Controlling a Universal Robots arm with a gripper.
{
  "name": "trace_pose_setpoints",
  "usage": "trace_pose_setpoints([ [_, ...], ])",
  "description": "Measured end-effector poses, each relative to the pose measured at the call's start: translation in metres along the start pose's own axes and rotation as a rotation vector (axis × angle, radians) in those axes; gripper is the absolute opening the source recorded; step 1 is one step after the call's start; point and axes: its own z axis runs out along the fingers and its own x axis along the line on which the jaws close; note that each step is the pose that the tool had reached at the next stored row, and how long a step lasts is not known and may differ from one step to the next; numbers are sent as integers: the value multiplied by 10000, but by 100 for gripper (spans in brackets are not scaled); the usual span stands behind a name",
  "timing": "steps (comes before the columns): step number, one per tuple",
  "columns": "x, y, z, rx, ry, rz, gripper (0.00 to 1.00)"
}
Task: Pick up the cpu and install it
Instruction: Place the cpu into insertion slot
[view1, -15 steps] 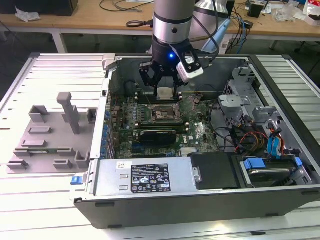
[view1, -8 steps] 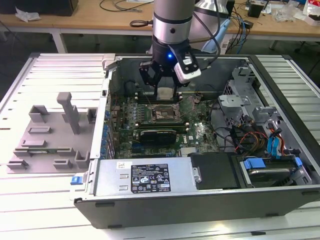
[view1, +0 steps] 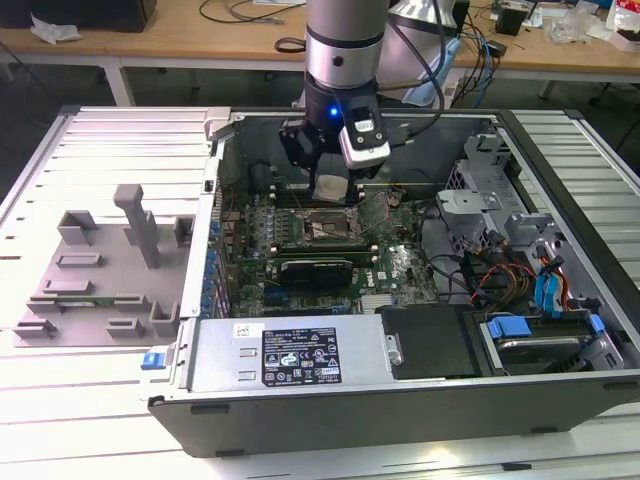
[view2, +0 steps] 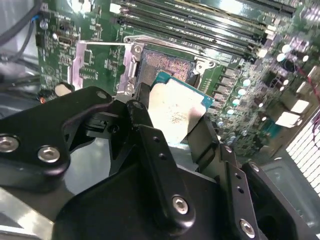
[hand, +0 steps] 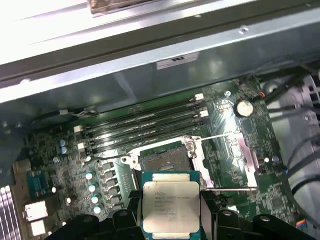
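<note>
A white ribbed worktop (view1: 60, 150) carries an open computer case (view1: 400, 410) and, to the exterior view's left of it, a grey moulded tray (view1: 90, 270); behind stands a wooden worktop (view1: 180, 40) strewn with cables (view1: 240, 12). A black label (view1: 300, 352) with white print and a small white sticker (view1: 242, 331) sit on the case's power supply box (view1: 220, 362), and fine print marks the top of the cpu (hand: 171, 207). The claw (view1: 330, 190) pinches the cpu by two opposite edges, holding it inside the case above the motherboard (hand: 235, 145), by the open socket (hand: 162, 161).
</note>
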Motion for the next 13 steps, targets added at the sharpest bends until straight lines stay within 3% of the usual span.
trace_pose_setpoints([
  [5, 0, 0, 3, 8, -93, 1267, 55],
  [9, 0, 0, 4, 13, -145, 1998, 55],
  [13, 0, 0, 6, 21, -225, 3086, 55],
])
